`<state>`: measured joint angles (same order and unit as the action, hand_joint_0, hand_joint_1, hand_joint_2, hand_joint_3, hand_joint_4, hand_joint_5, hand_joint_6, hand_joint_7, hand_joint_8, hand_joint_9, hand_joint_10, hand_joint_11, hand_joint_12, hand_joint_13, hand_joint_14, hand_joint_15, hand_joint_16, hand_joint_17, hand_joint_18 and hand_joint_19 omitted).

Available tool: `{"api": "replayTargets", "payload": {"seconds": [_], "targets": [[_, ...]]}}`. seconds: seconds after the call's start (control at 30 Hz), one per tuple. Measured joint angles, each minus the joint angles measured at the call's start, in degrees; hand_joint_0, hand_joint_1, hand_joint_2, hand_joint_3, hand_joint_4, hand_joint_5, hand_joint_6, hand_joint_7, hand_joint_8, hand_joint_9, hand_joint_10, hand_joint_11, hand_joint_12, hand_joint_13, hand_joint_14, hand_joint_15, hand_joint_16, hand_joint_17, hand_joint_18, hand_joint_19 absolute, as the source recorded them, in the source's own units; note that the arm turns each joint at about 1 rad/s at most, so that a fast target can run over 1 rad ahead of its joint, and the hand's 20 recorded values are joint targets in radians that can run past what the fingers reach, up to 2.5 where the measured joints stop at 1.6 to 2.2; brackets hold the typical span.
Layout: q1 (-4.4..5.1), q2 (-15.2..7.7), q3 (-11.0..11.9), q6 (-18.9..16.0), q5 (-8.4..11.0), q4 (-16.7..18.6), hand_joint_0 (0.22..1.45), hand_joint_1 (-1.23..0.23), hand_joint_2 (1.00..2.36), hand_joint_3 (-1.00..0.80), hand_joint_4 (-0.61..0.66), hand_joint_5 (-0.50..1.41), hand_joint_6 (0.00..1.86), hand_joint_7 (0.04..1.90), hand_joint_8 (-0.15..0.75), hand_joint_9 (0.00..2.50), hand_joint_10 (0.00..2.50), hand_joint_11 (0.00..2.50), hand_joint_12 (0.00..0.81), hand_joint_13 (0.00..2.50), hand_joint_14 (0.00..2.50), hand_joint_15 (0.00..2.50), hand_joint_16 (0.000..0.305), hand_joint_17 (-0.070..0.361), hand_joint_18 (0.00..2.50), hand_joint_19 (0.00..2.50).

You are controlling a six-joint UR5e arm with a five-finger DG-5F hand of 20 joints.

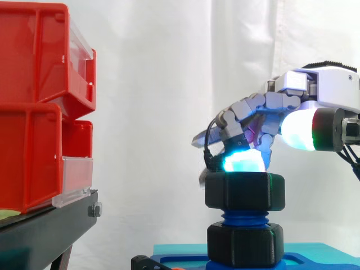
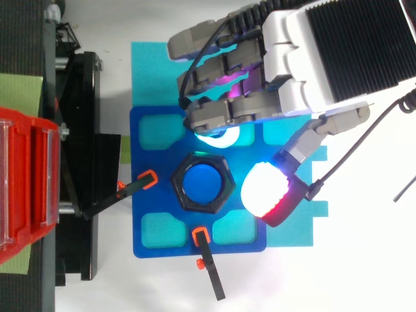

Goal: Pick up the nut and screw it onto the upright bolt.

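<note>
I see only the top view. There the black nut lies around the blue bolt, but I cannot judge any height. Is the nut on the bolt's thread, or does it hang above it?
Observer: It is on the thread. In the side view the nut sits at the top of the bolt, with bare blue thread below it.
Operator: What is under that bare thread?
Observer: A second black hexagonal piece, at the foot of the bolt.
Operator: Does the hand pinch the nut from the sides?
Observer: No. The hand is curled above it. One cyan fingertip is behind the nut in the side view, and the thumb pad is well above the nut.
</note>
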<state>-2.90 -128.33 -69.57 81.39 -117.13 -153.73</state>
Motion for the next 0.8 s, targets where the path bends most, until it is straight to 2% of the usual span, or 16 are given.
{"api": "replayTargets", "payload": {"seconds": [0.1,0.37,0.63,0.8], "targets": [[-0.02,0.01,0.75,-0.04,-0.13,-0.16,0.52,-0.21,1.00,-0.50,0.26,-0.05,0.50,0.95,0.232,1.04,0.00,0.00,0.237,0.64,0.00,0.00,0.021,0.047,0.27,0.00],[0.17,0.01,2.01,-0.14,-0.53,-0.12,0.50,-0.19,1.00,-0.50,0.20,-0.10,0.50,0.70,0.207,0.83,0.00,0.00,0.259,0.47,0.00,0.00,0.027,0.062,0.11,0.00],[1.04,0.00,2.06,-0.37,-0.15,0.76,0.49,-0.16,1.00,-0.50,0.19,-0.11,0.50,0.65,0.197,0.68,0.00,0.00,0.282,0.34,0.00,0.00,0.030,0.069,0.00,0.00],[2.20,-0.03,2.07,-0.43,0.70,0.69,0.48,-0.11,1.00,-0.50,0.16,-0.12,0.50,0.63,0.172,0.42,0.00,0.00,0.316,0.05,0.00,0.00,0.037,0.083,0.00,0.00]]}}
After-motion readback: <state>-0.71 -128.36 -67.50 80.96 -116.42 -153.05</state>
